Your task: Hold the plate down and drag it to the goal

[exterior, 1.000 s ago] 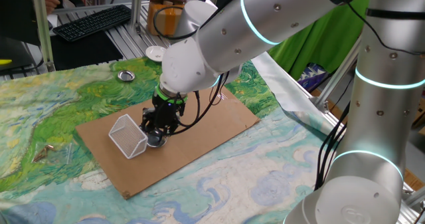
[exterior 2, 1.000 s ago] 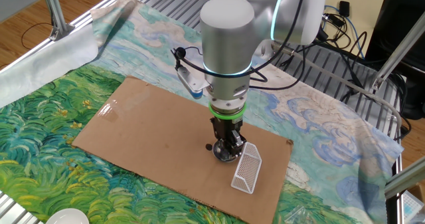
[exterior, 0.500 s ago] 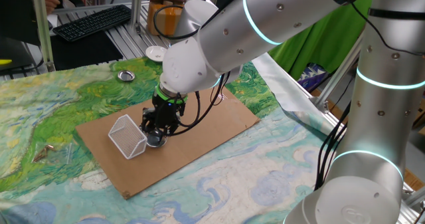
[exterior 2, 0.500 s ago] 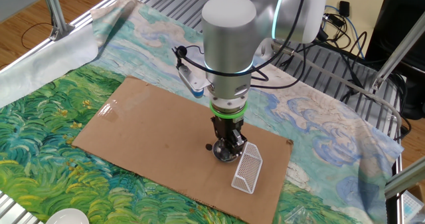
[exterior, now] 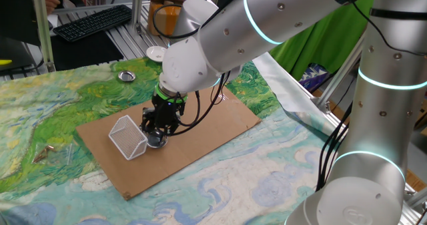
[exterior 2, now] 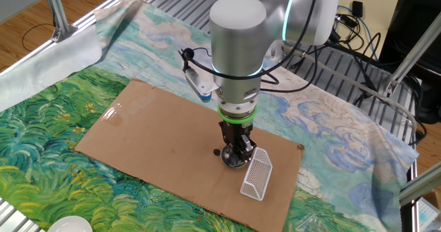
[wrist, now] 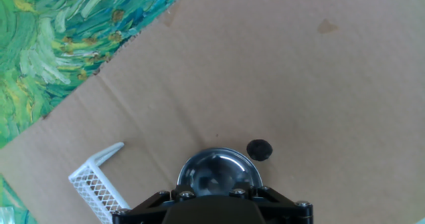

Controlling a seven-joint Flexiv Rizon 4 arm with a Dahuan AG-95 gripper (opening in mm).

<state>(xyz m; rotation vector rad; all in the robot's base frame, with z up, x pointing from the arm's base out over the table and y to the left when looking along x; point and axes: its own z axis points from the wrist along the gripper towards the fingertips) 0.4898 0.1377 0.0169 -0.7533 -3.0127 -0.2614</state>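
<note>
Right now the gripper [exterior: 158, 135] presses down on the plate [wrist: 218, 171], which sits on the cardboard [exterior 2: 151, 132] just beside the basket [exterior: 128, 136], its jaw opening hidden, so steady downward pressure and a slow, level slide toward the basket should prevent slipping.

arm: reaching down, wrist vertical | gripper [exterior: 157, 137]: pointing straight down, low | jaws: hidden

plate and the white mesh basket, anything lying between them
Nothing. In the hand view only bare cardboard lies between the plate and the basket. The small black dot sits on the plate's other side.
</note>
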